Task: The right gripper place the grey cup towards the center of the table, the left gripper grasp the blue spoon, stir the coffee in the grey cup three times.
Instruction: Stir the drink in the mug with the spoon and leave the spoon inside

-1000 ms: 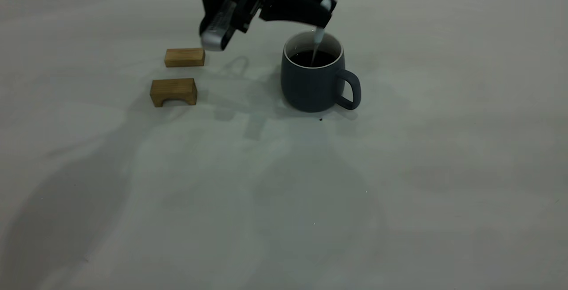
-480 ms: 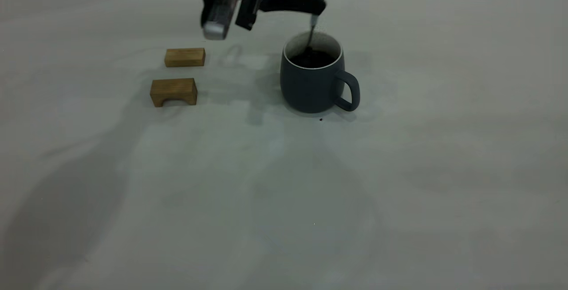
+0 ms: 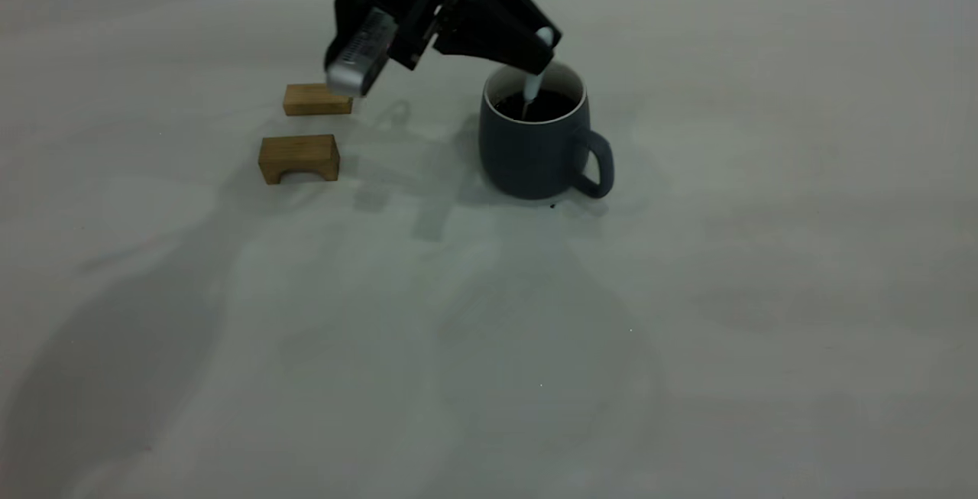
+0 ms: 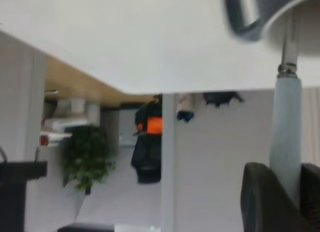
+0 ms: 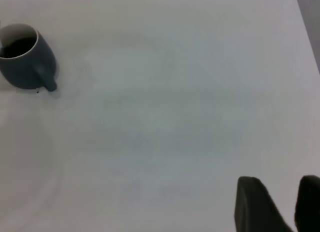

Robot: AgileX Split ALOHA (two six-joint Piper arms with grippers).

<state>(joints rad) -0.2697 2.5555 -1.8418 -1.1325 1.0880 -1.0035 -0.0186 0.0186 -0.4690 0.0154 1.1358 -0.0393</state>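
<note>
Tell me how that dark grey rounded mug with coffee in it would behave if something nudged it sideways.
The dark grey rounded mug looks squat with a broad base, so it would probably slide rather than tip. The dark coffee sits fairly high, so a sharp push could likely slosh it over the rim. The left gripper holds the pale blue spoon inside, which might drag it too.

You look from the exterior view down across the table (image 3: 688, 315) from the front, at mid distance, with the grey cup (image 3: 535, 147) in the upper middle. Your left wrist view sits very close to the blue spoon (image 4: 286, 127), facing along its handle to the cup's rim and the room beyond the table edge. Your right wrist view looks down from high and far off. All three views share the cup.
</note>
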